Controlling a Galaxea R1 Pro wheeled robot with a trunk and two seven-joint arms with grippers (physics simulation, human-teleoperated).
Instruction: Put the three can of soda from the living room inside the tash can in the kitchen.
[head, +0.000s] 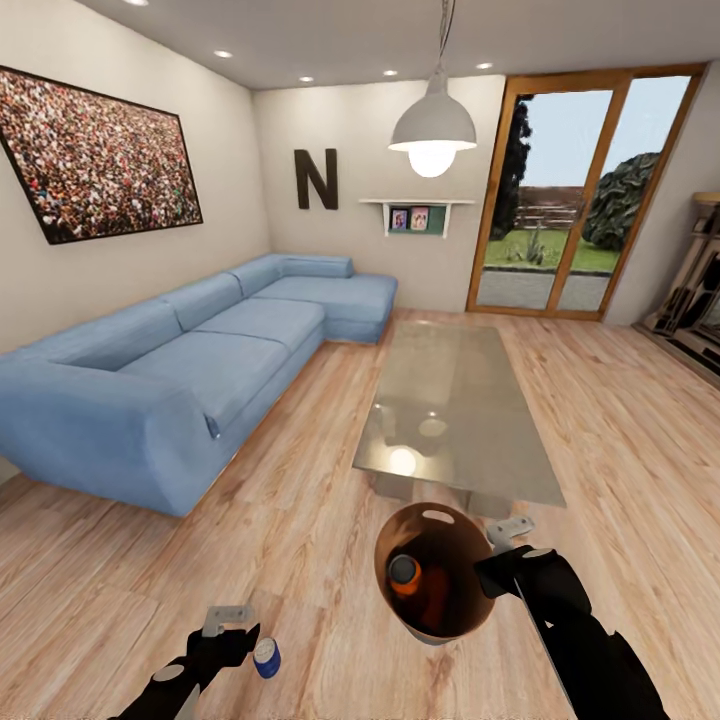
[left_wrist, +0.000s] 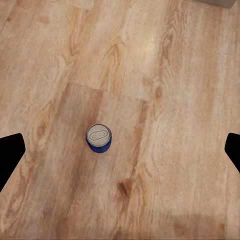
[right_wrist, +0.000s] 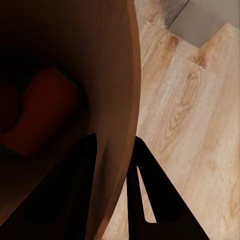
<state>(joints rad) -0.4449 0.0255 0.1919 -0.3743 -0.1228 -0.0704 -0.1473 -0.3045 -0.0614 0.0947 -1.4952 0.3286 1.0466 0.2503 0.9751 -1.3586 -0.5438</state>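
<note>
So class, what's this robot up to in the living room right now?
The robot is collecting soda cans. Its right gripper is clamped on the rim of the trash can, one finger inside the wall and one outside, holding it over the wood floor near the glass table. An orange can already lies inside. The left gripper is open above the blue can, which stands upright on the floor, not yet grasped.
</note>
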